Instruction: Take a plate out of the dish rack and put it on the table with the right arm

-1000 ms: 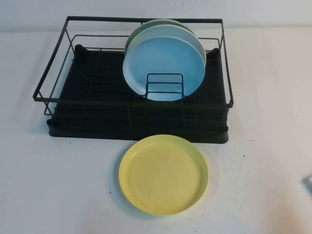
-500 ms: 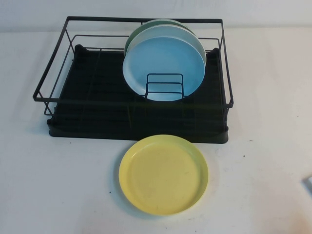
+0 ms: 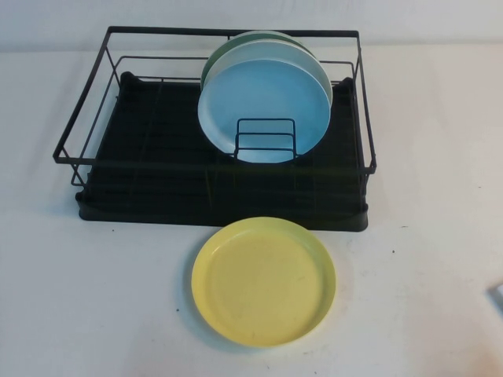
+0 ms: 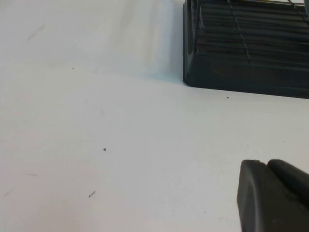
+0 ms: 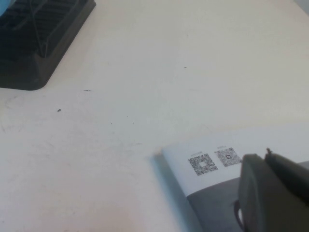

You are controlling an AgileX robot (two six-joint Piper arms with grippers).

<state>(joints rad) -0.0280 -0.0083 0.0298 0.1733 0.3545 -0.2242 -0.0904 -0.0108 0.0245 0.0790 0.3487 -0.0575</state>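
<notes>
Plate (image 3: 263,281), pale yellow, lies flat on the table (image 3: 94,298) just before the rack (image 3: 220,206). It looks light, stiff, smooth plastic; the raised rim is the place to pinch. Left gripper (image 4: 275,198) and right gripper (image 5: 275,193) rest low over the table, apart from it; their fingers are shut on nothing.

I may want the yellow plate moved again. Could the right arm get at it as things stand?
Probably yes. The plate lies flat on the table before the rack, nothing over it; the right gripper sits low, off right.
</notes>
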